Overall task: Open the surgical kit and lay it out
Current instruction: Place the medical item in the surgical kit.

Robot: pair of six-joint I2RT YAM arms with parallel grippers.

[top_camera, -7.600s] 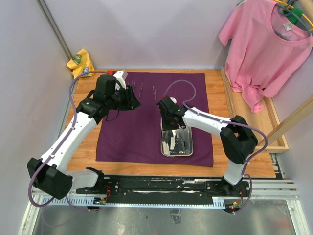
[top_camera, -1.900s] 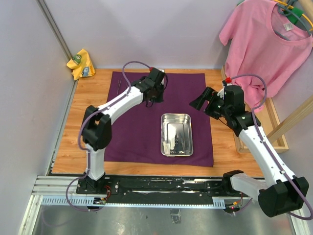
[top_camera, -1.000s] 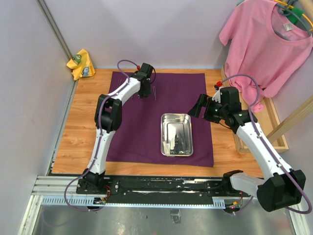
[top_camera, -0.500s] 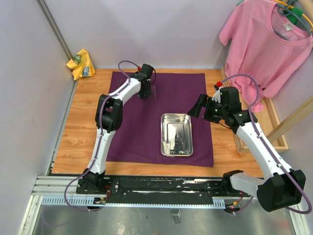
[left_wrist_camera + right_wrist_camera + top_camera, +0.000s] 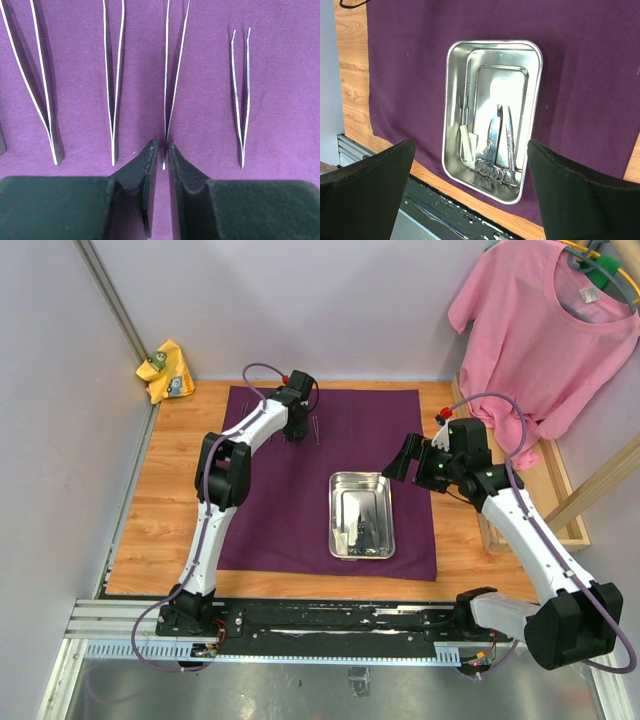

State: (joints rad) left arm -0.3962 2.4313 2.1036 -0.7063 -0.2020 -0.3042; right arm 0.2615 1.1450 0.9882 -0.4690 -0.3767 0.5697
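A purple cloth [image 5: 290,510] is spread flat over the middle of the worktop [image 5: 165,520]. A steel tray [image 5: 334,515] is set on the cloth's near right part, with its long sides running toward the far edge. In the right wrist view, scissors [image 5: 495,145] are laid lengthwise in the tray, their ring handles at its near end. A white gauze piece [image 5: 468,142] is seen just left of them. A slim tool along the tray's left wall cannot be identified.

Four forceps [image 5: 113,135] are laid side by side on the cloth near its far edge, left of the middle, none touching another. The left gripper [image 5: 297,428] is held low over them. Its fingers [image 5: 145,170] are parted by a narrow gap. The joined end of the third forceps from the left lies flat on the cloth right at that gap; whether it is touched cannot be told.

The right gripper [image 5: 415,468] is held above the cloth's right edge, beside the tray's far end. Its fingers [image 5: 375,180] are spread wide and nothing is held.

A pink shirt [image 5: 545,330] is hung at the far right corner, and a yellow rag [image 5: 165,368] is lodged at the far left corner.
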